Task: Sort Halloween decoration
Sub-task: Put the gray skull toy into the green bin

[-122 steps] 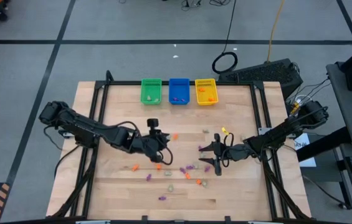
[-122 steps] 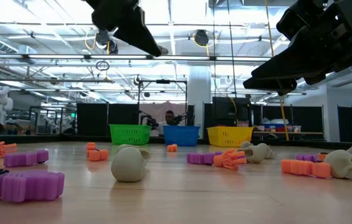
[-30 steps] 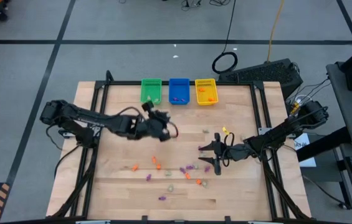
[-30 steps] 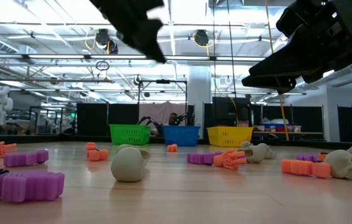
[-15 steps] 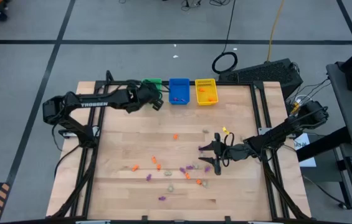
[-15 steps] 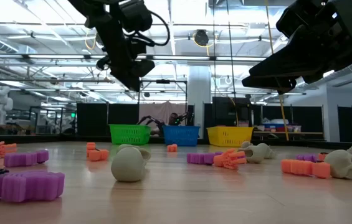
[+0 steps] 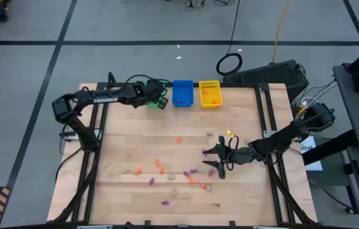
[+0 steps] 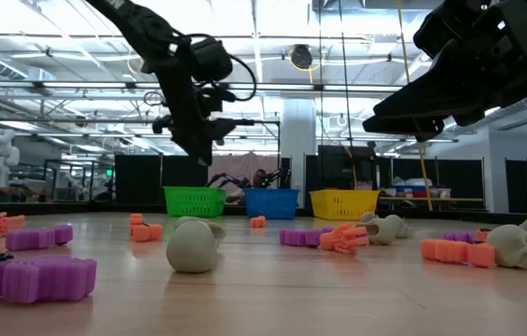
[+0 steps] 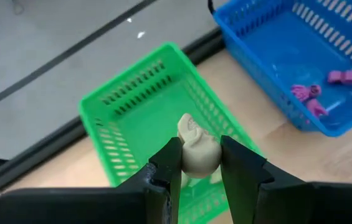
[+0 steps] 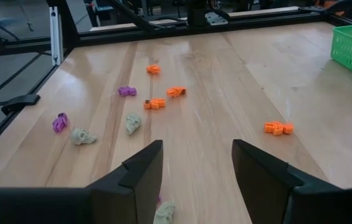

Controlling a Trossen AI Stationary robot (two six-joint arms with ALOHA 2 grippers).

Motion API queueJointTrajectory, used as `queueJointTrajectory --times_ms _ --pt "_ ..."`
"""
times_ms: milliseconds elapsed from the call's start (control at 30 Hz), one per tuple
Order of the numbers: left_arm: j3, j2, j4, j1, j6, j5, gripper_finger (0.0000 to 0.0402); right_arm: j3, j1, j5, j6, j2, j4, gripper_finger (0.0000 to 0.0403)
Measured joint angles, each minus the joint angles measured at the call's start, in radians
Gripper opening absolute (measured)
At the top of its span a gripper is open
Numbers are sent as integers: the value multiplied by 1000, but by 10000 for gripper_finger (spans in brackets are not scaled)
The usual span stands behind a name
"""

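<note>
The wooden desk [image 7: 115, 191] is partly sorted: the green plastic bin [image 9: 132, 118], blue plastic bin [image 9: 275, 50] and yellow plastic bin [image 7: 209, 93] along its far edge hold few pieces, while many small trinkets [image 7: 178, 177] litter the near middle. The left gripper [image 9: 197, 163] grips a pale skull trinket [image 9: 195, 149] over the green bin; the right gripper [image 10: 197, 168] hangs open mid-desk.

Dark fingers [image 9: 166, 165] pinch a pale skull trinket [image 9: 197, 151] above the green bin [image 9: 139, 112], blue bin [image 9: 300, 56] beside.
</note>
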Motion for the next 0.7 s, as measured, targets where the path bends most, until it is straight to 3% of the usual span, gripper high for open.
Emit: queueJointTrajectory --times_ms 433,700 --pt "0 106 30 40 0 -2 92 0 0 0 0 0 1 180" --pt "0 114 33 50 0 -10 149 0 0 0 0 0 1 180"
